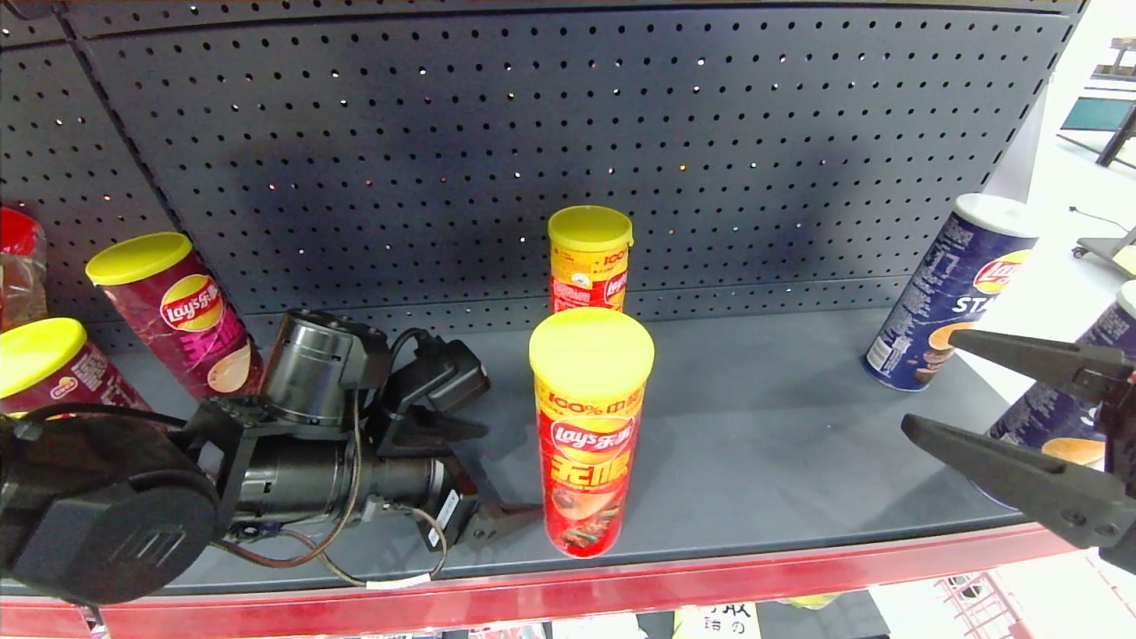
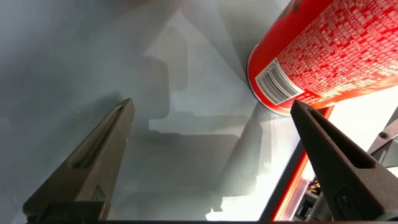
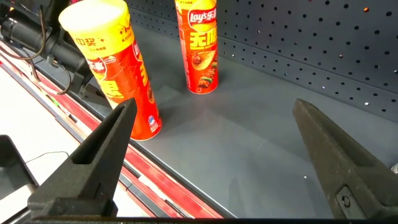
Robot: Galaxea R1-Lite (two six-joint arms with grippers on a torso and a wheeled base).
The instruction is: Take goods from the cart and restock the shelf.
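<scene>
A red chip can with a yellow lid [image 1: 590, 435] stands upright near the front of the grey shelf [image 1: 763, 444]; a second such can [image 1: 589, 257] stands behind it by the pegboard. My left gripper [image 1: 499, 477] lies low on the shelf just left of the front can, open and holding nothing. In the left wrist view the gripper [image 2: 212, 104] has that can's base [image 2: 311, 56] just past one fingertip, apart from it. My right gripper [image 1: 936, 382] hovers open at the shelf's right end. In the right wrist view this gripper [image 3: 214, 106] faces both cans [image 3: 115, 68] [image 3: 199, 43].
Two magenta cans [image 1: 177, 306] [image 1: 44, 364] lean at the shelf's left end. Two blue cans [image 1: 954, 293] [image 1: 1074, 390] stand at the right end, close to my right gripper. A red lip [image 1: 621, 581] runs along the shelf's front. Bare shelf lies between the red cans and the blue ones.
</scene>
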